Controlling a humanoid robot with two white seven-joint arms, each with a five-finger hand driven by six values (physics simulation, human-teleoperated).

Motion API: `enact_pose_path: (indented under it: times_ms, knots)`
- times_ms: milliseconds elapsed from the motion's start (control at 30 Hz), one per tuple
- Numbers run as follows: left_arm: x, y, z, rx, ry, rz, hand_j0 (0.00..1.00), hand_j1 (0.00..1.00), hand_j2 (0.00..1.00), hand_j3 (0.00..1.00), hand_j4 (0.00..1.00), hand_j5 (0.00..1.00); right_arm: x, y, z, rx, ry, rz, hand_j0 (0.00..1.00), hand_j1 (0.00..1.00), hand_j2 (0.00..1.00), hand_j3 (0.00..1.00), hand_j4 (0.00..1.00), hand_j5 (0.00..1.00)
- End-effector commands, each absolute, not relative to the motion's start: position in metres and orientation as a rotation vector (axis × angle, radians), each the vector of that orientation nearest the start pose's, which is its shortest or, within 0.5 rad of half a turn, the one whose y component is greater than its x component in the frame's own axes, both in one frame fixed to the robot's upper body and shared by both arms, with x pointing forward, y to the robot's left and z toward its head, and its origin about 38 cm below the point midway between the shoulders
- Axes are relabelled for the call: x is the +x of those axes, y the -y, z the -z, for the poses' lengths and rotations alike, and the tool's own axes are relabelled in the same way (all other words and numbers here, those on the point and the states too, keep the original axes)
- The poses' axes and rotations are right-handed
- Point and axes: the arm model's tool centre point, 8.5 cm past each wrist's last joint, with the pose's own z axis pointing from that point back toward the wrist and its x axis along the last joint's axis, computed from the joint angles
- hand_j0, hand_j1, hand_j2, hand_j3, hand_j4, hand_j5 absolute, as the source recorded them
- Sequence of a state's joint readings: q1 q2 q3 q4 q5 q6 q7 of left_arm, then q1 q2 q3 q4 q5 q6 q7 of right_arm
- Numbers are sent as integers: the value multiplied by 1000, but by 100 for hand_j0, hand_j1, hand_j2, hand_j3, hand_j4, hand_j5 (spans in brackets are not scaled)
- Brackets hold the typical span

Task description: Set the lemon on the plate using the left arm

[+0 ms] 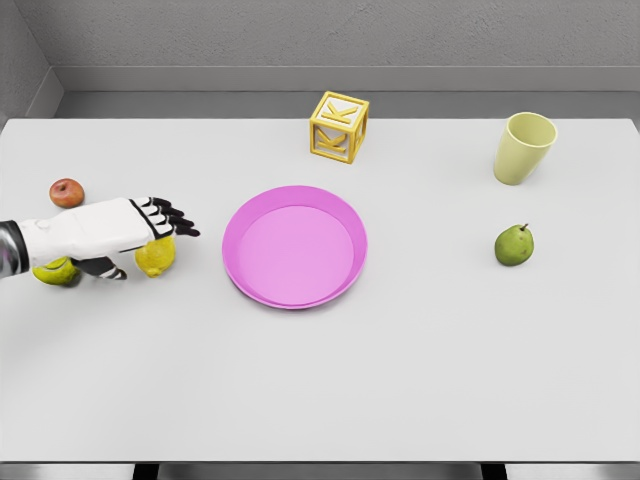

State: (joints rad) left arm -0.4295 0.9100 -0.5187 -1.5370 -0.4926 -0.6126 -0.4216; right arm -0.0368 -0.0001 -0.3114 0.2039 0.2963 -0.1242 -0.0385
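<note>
The yellow lemon (157, 258) lies on the white table, left of the pink plate (343, 205). My left hand (150, 228) reaches in from the left edge and hovers right over the lemon, covering its top. The black-tipped fingers (172, 216) stretch out straight toward the plate, open and not wrapped around the fruit. The thumb (108, 270) hangs down to the lemon's left. The plate holds nothing and sits about a hand's width right of the lemon. My right arm is out of view.
A yellow-green fruit (54, 271) lies under my left forearm, and a small red apple (67, 192) behind it. A yellow letter block (338, 126) stands behind the plate. A pale yellow cup (523, 147) and a green pear (513, 245) sit at the right.
</note>
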Motion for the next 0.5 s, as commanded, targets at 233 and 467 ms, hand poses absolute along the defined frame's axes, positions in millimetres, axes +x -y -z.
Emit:
enact_pose_path:
  times_ms: [233, 467]
  knots:
    - [397, -333, -175, 466, 1314, 2135, 98, 98, 98, 98, 98, 98, -30, 253, 256, -65, -33, 19, 100, 100, 100, 100, 100, 100]
    - [400, -322, -172, 461, 1339, 2139, 94, 94, 94, 94, 94, 94, -30, 253, 256, -65, -33, 19, 100, 100, 100, 100, 100, 100]
